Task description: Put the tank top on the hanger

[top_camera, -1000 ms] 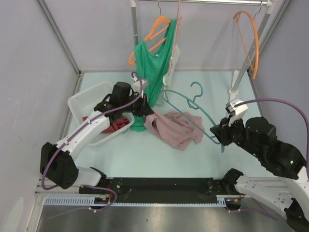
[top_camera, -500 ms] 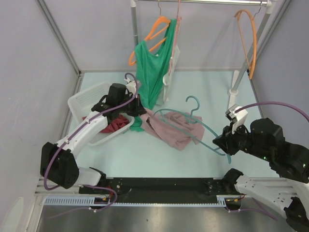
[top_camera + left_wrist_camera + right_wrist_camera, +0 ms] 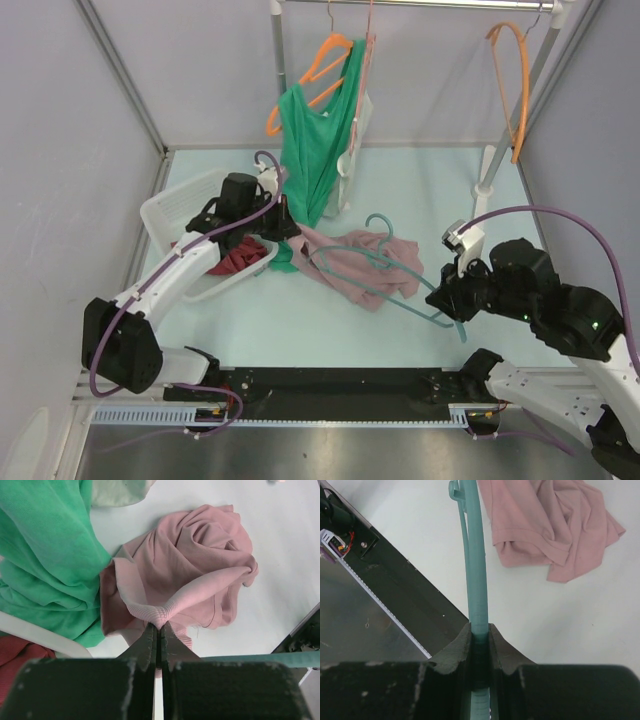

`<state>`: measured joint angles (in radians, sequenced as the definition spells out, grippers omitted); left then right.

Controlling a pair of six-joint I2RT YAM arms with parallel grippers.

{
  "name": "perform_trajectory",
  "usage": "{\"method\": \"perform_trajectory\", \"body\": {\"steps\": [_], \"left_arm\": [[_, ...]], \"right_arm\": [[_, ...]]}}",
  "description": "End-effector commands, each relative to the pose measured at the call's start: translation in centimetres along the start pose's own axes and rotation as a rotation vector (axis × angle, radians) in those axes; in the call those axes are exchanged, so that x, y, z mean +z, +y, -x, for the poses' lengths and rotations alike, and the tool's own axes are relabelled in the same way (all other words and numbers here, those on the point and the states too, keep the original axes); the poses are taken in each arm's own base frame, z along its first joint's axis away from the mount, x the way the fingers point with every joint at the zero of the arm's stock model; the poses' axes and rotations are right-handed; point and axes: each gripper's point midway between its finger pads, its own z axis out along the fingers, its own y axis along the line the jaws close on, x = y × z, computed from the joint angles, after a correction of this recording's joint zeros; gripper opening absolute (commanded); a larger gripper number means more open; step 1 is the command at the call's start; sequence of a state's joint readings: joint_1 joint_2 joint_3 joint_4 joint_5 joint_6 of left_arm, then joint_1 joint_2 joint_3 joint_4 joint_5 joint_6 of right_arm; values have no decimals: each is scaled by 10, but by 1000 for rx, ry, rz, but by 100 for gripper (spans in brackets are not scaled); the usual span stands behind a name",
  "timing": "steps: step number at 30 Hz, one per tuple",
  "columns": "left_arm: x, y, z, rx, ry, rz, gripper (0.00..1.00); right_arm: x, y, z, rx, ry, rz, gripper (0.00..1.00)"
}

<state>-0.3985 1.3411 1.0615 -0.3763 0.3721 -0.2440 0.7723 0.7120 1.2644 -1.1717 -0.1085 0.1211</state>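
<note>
The tank top [image 3: 350, 265] was a soft, matte, dusty-pink knit. It was crumpled into a loose heap of rounded folds on the pale table, just right of the white basket [image 3: 185, 205]. One edge showed a stitched hem, and the edge nearest the basket showed a finely ribbed band.

The left gripper [image 3: 157, 627] had its two dark fingers pressed fully together on that ribbed band, pinching up a small peak of cloth.

The hanger [image 3: 395, 290] was thin, smooth teal plastic with a curved hook. In the top view it crossed over most of the heap; whether it touched the cloth could not be told. One arm ran on, farther from the basket, to the right gripper [image 3: 480, 635], whose fingers stood narrow, clamped on the round teal bar.

The basket was shallow white plastic with rounded corners and held a dark red cloth [image 3: 238, 260] of coarser weave. A longer green tank top [image 3: 315, 150], thin and smooth, hung down behind the basket's right end, with its lower folds touching the pink heap. It hung from a glossy orange hanger [image 3: 320, 65] on the rail above.
</note>
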Motion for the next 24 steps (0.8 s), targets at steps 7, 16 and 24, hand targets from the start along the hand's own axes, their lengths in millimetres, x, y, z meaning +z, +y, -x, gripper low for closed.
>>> {"method": "perform_trajectory", "body": {"steps": [7,16,24], "left_arm": [[-15,-22,17,32,-60,-113,0],[-23,-40,20,20,-63,-221,0],[-39,-72,47,-38,-127,-379,0]], "right_arm": [[17,-2,24,-23,-112,-7,0],[27,-2,27,-28,-126,-10,0],[49,7,31,-1,-142,14,0]]}}
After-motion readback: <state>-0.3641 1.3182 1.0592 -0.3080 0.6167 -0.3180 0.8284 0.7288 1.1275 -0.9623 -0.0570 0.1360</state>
